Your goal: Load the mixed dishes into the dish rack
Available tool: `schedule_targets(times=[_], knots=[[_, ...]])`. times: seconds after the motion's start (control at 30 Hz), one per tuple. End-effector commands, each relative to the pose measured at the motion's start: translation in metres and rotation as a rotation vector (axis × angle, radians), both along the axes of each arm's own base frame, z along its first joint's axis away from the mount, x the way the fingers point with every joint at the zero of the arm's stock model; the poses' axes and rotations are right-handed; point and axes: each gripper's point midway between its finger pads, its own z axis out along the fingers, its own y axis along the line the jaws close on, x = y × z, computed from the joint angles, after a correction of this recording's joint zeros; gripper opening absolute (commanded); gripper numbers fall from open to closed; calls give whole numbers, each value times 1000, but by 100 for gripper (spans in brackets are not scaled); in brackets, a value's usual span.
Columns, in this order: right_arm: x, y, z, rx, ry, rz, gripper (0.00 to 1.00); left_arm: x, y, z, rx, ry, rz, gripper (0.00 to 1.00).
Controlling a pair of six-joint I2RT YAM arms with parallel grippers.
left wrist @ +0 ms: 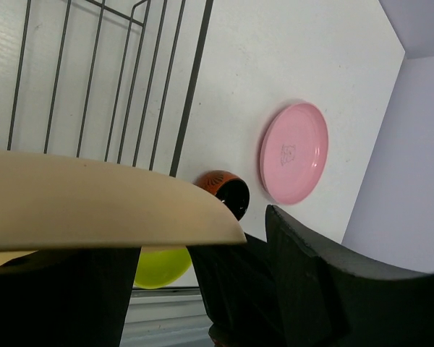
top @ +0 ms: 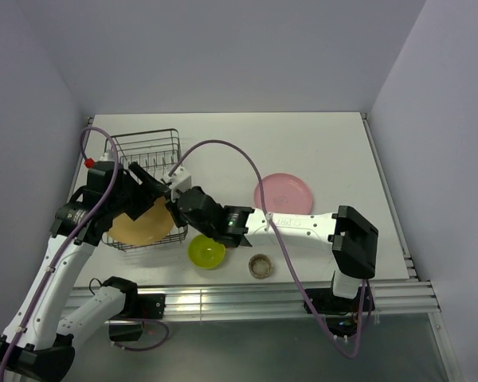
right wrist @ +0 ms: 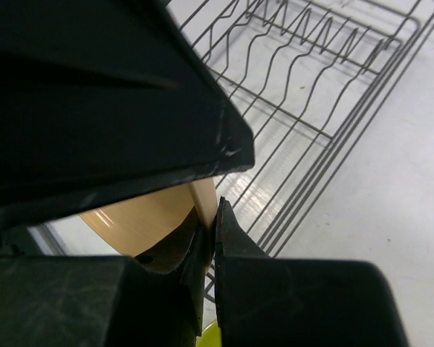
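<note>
While your right gripper [right wrist: 211, 217] stays out of it, no: right jaws clamped on rim of yellow-orange plate [top: 139, 223]. You see plate tilted over near end of dish rack [top: 147, 143]. Your left gripper [top: 149, 185]: jaws apart at plate's edge. Pink plate [top: 283, 193] flat on table, right of rack. Lime-green bowl [top: 206, 251], grey-beige cup [top: 260, 266] near front edge. Red-orange mug [left wrist: 223, 189] beside rack.

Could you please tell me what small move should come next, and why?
Probably close the left hand on the yellow-orange plate's rim so the right hand can let go: it pinches the plate's rim over the rack's near end, and the left hand looks open.
</note>
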Motion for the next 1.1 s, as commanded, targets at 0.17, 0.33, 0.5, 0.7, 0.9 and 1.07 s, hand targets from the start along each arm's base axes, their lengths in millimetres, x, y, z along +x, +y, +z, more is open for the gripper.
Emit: schedule_targets(times=[0.17,0.33,0.5,0.7,0.9,1.07], knots=[[-12,-13,66,34,-239,-147,0,12,0,-3,-16,-9,44,74],[-9,-32,69,-44,-352,-295,0,16,-4,-3,-44,0,54,74],[-20,-46,73,-65,-426,-363,0,22,-7,0,-60,-1,63,74],[-33,-52,79,-73,-470,-365,0,30,-8,5,-65,-8,76,70],[-41,-53,73,-78,-477,-329,0,36,-15,19,-99,-51,45,5],[-47,-54,79,-53,-465,-276,17,36,-22,34,-113,-94,-12,0]])
